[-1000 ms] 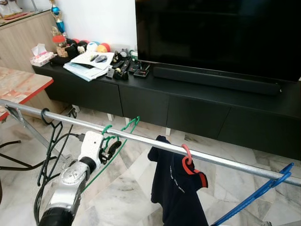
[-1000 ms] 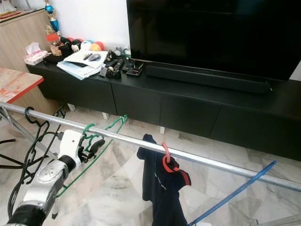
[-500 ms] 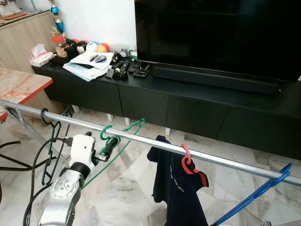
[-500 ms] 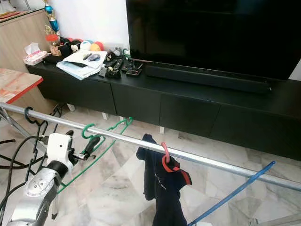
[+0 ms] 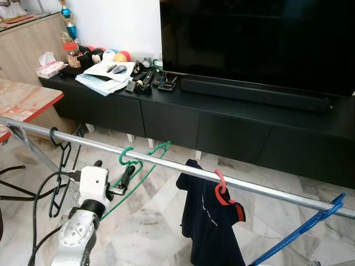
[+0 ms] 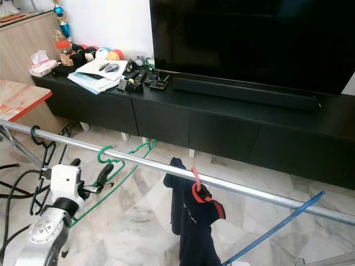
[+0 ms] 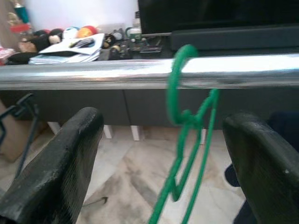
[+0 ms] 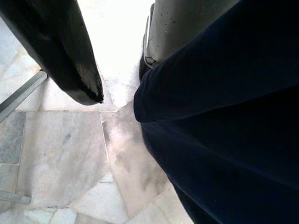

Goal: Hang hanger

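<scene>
A green wire hanger [image 5: 131, 159] hangs by its hook on the silver rail [image 5: 166, 165] of a drying rack. In the left wrist view the hook [image 7: 179, 88] sits over the rail [image 7: 93, 74] on its own. My left gripper [image 5: 112, 170] is just in front of and slightly below the hook, open, its black fingers [image 7: 60, 158] spread wide and touching nothing. My right gripper [image 8: 117, 93] hangs low over the marble floor beside dark blue cloth [image 8: 224, 116].
On the same rail are a black hanger [image 5: 58, 160] at the left, a red hanger carrying a navy shirt [image 5: 213, 221], and a blue hanger [image 5: 299, 233] at the right. Behind stand a black TV console [image 5: 222, 122] and TV. A red-edged table [image 5: 22, 100] is at the left.
My left gripper opened and let go of the green hanger, then drew back from the rail. The hanger stays hooked on the rail.
</scene>
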`<state>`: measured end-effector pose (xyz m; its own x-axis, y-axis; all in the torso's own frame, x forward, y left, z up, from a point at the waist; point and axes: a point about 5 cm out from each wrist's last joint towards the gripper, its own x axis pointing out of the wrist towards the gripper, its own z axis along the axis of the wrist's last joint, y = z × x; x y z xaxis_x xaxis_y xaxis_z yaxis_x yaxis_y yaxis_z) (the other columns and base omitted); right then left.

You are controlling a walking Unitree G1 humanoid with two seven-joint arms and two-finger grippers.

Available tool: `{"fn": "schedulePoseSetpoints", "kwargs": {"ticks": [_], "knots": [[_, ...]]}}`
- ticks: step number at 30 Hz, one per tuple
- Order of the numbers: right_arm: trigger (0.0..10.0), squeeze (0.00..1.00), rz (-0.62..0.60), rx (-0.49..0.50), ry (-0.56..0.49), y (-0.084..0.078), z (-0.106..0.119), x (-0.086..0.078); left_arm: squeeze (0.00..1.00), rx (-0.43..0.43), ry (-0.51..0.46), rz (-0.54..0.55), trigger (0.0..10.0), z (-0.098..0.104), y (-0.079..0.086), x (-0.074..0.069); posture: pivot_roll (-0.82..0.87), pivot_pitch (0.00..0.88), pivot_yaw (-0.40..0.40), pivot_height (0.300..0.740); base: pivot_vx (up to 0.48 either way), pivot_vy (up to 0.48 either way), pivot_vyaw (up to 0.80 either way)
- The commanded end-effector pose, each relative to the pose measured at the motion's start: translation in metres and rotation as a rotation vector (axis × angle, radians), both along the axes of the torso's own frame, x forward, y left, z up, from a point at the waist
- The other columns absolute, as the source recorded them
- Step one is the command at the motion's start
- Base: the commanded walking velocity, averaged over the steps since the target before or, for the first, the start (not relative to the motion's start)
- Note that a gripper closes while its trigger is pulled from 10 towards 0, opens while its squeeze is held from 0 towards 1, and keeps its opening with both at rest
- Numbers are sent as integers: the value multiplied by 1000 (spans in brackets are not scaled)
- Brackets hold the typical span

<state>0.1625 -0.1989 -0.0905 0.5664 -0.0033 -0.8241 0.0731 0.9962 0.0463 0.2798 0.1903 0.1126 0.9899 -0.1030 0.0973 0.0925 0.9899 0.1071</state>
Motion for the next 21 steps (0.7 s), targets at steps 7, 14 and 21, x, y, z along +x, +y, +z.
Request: {"fn": "schedulePoseSetpoints", "kwargs": {"ticks": [7, 14, 21], "knots": [[10000, 0, -2, 5, 17, 2, -2, -4, 0, 31, -40, -8, 10000, 10, 1, 5, 59, 43, 41, 740, 0, 0, 0], [10000, 0, -9, 6, 27, 2, -3, -5, 0, 34, -44, -15, 10000, 11, 0, 6, 58, 41, 42, 740, 0, 0, -437], [10000, 0, -2, 2, 27, 2, -3, -5, 0, 29, -43, -22, 10000, 10, -2, 6, 55, 33, 42, 740, 0, 0, -754]]}}
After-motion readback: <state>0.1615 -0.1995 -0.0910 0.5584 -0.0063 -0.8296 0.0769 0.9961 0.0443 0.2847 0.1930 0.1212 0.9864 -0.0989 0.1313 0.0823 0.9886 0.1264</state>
